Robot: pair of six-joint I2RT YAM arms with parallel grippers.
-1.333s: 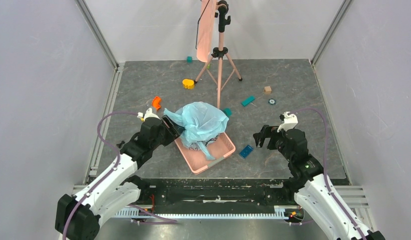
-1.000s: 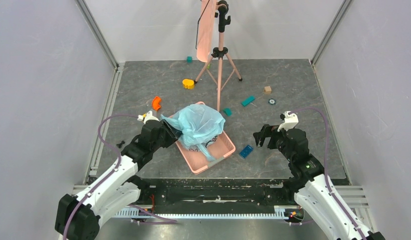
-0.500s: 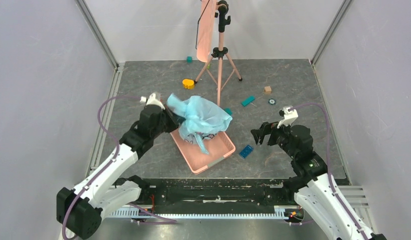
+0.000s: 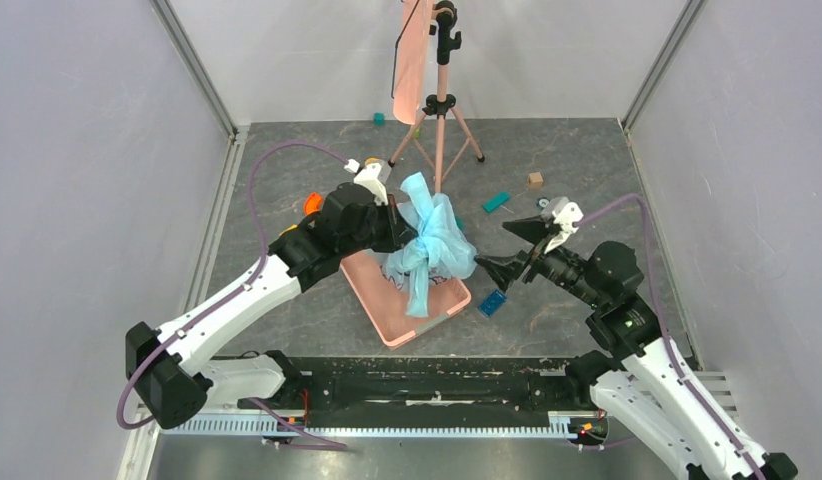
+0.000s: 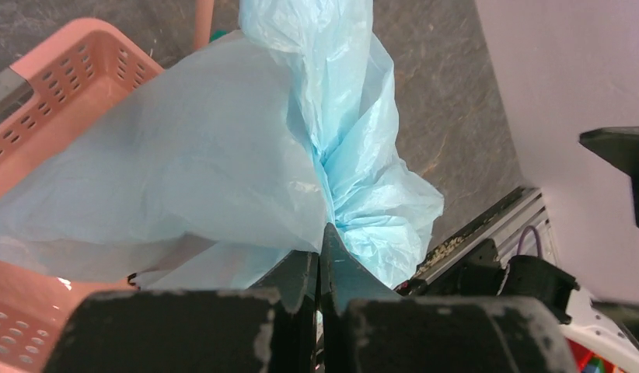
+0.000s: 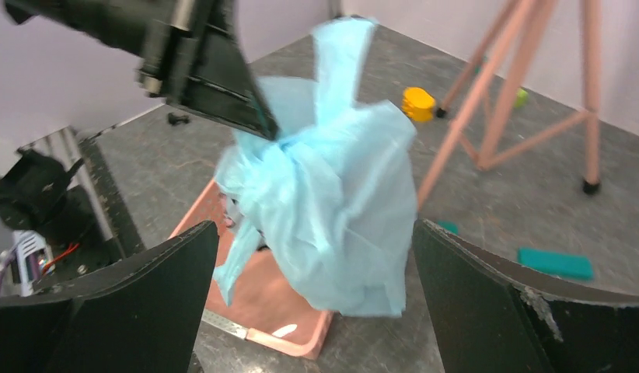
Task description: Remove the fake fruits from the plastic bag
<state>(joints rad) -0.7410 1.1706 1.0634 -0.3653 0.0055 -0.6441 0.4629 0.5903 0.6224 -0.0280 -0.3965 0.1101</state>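
Plastic bag (image 4: 432, 240) was pinched at its bunched top by my left gripper (image 4: 398, 237), jaws closed tight on the film, seen clearly from the left wrist (image 5: 322, 233). Bag hung down over the far part of the pink basket (image 4: 375, 303); I couldn't tell if its bottom touched. Fake fruits were hidden by the plastic, couldn't make them out. My right gripper (image 4: 502, 250) sat just right of the bag, jaws spread wide, gripping nothing, fingers (image 6: 130, 311) framing the bag. Farther out: tripod (image 4: 439, 150) beyond the bag, orange block (image 4: 312, 205) left, teal block (image 4: 496, 202) far right.
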